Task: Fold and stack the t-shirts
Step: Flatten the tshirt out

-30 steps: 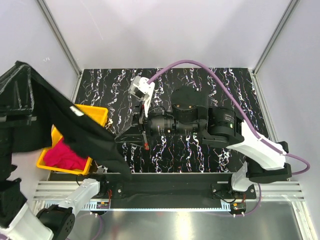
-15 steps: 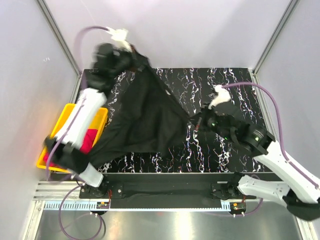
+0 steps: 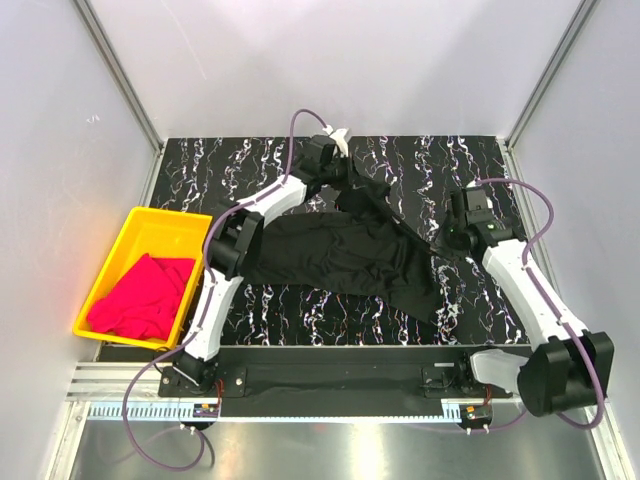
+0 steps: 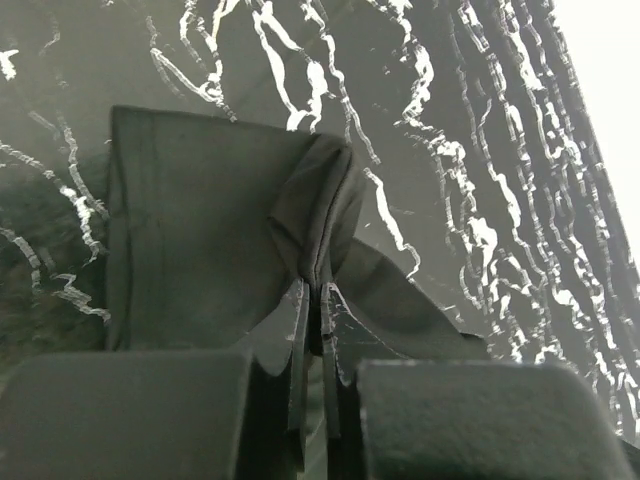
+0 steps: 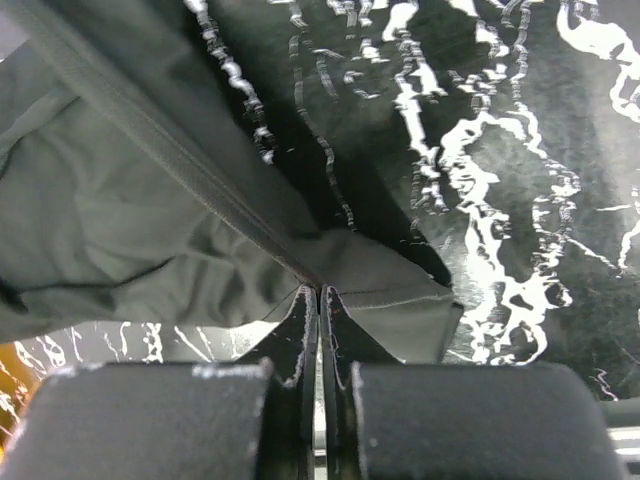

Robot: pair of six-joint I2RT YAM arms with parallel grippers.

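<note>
Overhead, the black t-shirt (image 3: 335, 255) sprawls limp on the worktop (image 3: 220, 160), the pink t-shirt (image 3: 140, 300) in the tray (image 3: 140, 215). Left wrist: left pincer (image 4: 312, 292) clamped on a bunched fold. Right wrist: right pincer (image 5: 319, 295) clamped on the hem; light, floppy cloth, probably best held by its edges.

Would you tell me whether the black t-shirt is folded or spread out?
Spread, unfolded: the black t-shirt lies wrinkled across the table, ends pinched by the left gripper and right gripper.

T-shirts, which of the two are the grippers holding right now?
The black t-shirt, pinched by the left gripper and right gripper; the pink t-shirt lies loose in the yellow tray, untouched.
</note>
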